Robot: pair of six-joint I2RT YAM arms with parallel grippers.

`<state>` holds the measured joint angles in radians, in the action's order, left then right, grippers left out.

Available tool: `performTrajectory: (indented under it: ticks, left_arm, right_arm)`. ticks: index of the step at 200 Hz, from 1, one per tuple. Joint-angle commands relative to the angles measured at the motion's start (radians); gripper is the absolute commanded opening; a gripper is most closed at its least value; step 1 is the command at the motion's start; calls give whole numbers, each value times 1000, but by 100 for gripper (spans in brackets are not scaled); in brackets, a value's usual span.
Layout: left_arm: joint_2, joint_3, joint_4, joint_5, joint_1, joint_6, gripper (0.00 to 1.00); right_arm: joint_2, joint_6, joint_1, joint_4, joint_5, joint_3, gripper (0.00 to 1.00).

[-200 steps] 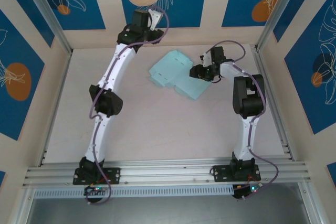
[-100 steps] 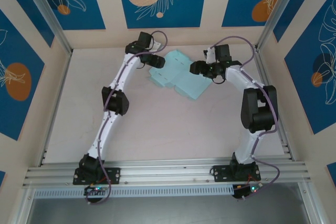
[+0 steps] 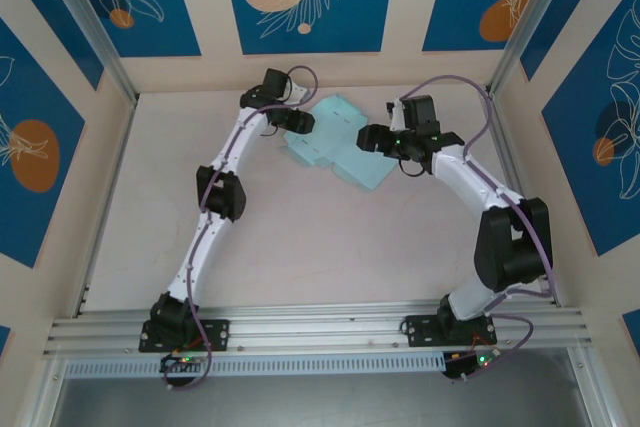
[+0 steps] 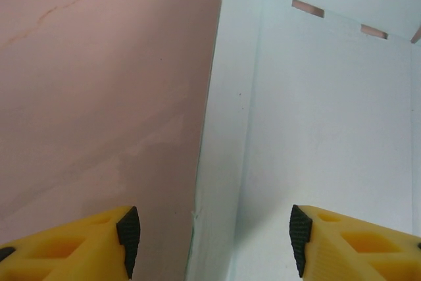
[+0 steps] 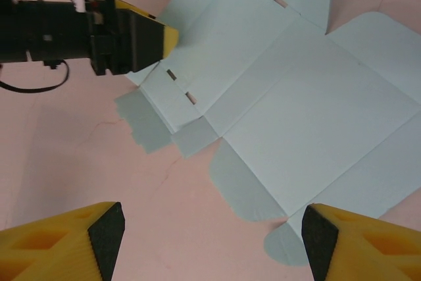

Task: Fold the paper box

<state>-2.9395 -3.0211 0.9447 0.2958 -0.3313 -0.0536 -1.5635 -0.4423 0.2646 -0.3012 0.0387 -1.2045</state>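
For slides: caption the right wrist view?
Open right gripper over the flat paper box; left gripper at its edge.

Pale pinkish table (image 3: 300, 247), faintly cracked and stained — and lying flat on it toward the far side, a thin light-blue paper box (image 3: 335, 142), unfolded, its slotted panels and rounded tabs spread out against the bare surface.
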Motion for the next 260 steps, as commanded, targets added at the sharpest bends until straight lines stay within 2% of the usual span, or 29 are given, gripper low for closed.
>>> performTrajectory:
  ticks: [1, 12, 22, 35, 54, 74, 96, 122, 144, 154, 164, 184, 193, 228, 247, 260]
  left_arm:
    - [-9, 3, -6, 33, 15, 8, 59]
    - [-7, 3, 11, 60, 13, 8, 52]
    - [-7, 3, 23, 76, 11, 9, 42]
    - [-11, 5, 33, 84, 0, 6, 23]
    - [-5, 0, 67, 75, -19, -35, 0]
    - [32, -36, 168, 82, -22, -103, 0]
    - [129, -41, 351, 85, -20, -265, 0]
    - [279, 50, 526, 90, -22, -436, 0]
    - [406, 178, 566, 74, -30, -524, 0]
    - [489, 287, 528, 67, -38, -560, 0]
    - [597, 468, 436, 55, -44, -579, 0]
    - [864, 943, 111, 7, -60, -587, 0]
    - [969, 1108, -2, -7, -64, -582, 0]
    - [1184, 1471, -233, -83, -120, -515, 0]
    - [1313, 1735, -451, -80, -169, -437, 0]
    - [1392, 1884, -561, -123, -220, -426, 0]
  right_arm:
    - [70, -48, 29, -28, -83, 16, 74]
    - [88, -50, 39, -39, -97, 15, 75]
    - [104, -49, 49, -52, -110, 13, 75]
    - [129, -46, 60, -67, -128, 19, 75]
    - [181, -47, 74, -73, -134, 55, 78]
    - [252, -47, 92, -55, -127, 109, 82]
    - [322, -56, 115, -36, -115, 155, 85]
    - [377, -96, 157, -68, -146, 183, 85]
    - [429, -129, 197, -74, -193, 235, 86]
    - [454, -141, 212, -83, -216, 259, 86]
    - [484, -156, 221, -86, -238, 285, 87]
    - [537, -170, 224, -73, -264, 336, 87]
    - [550, -171, 223, -76, -275, 349, 88]
    - [554, -136, 224, -47, -265, 391, 87]
    - [563, -119, 219, -4, -227, 427, 87]
    - [560, -105, 210, 4, -185, 442, 86]
